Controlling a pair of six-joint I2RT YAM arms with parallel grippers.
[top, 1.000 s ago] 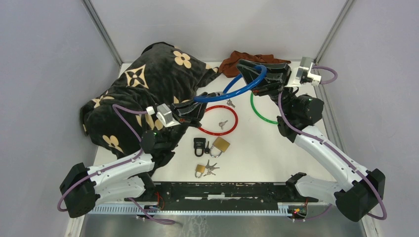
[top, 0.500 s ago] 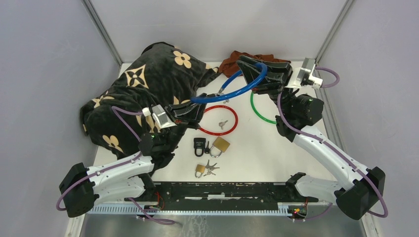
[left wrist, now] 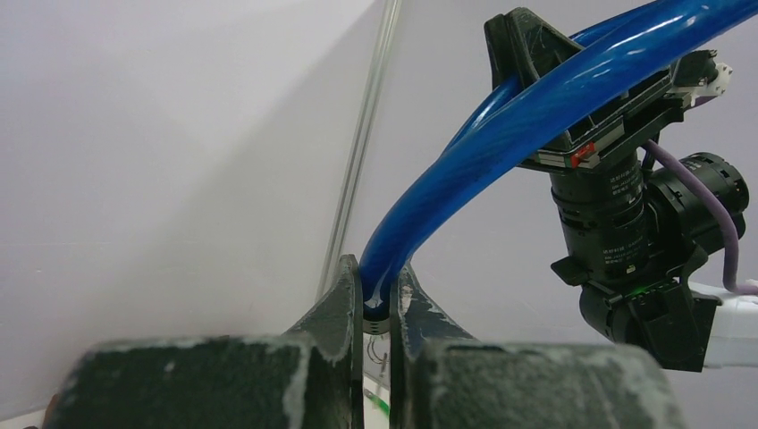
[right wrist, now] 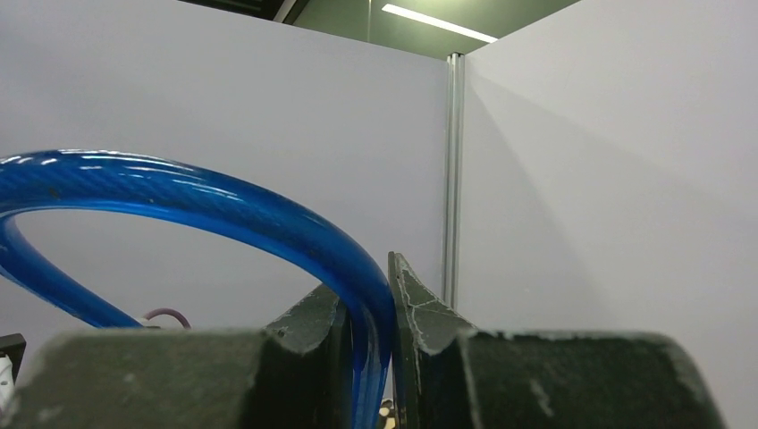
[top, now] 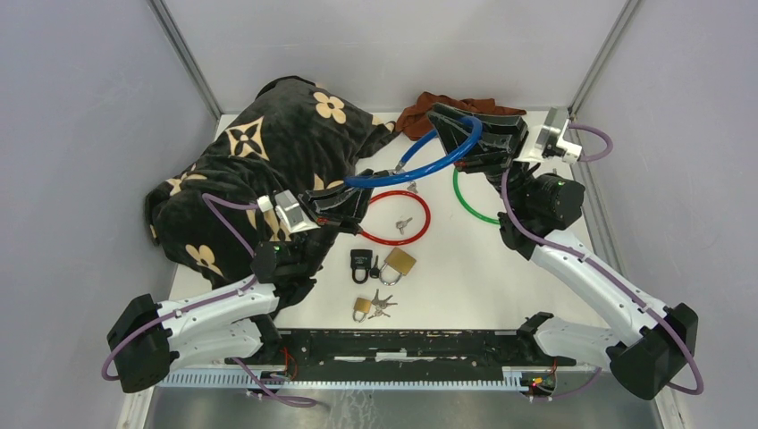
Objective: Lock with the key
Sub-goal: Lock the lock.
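Top external view: we see the blue cable lock [top: 420, 164] held above the counter [top: 474, 268], arching just beyond the red cable loop [top: 427, 219]. Our left end effector [top: 360, 190] pinches one cable end beside the loop's far-left rim. Our right end effector [top: 447, 125] is clamped on the cable's bend, farther beyond the loop. A key [top: 403, 223] lies inside it.

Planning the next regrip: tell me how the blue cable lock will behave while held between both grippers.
The blue cable lock is likely springy, not limp: it holds a smooth arc between the left gripper and right gripper without drooping. Its glossy sleeve may slip or twist in those narrow pinches.
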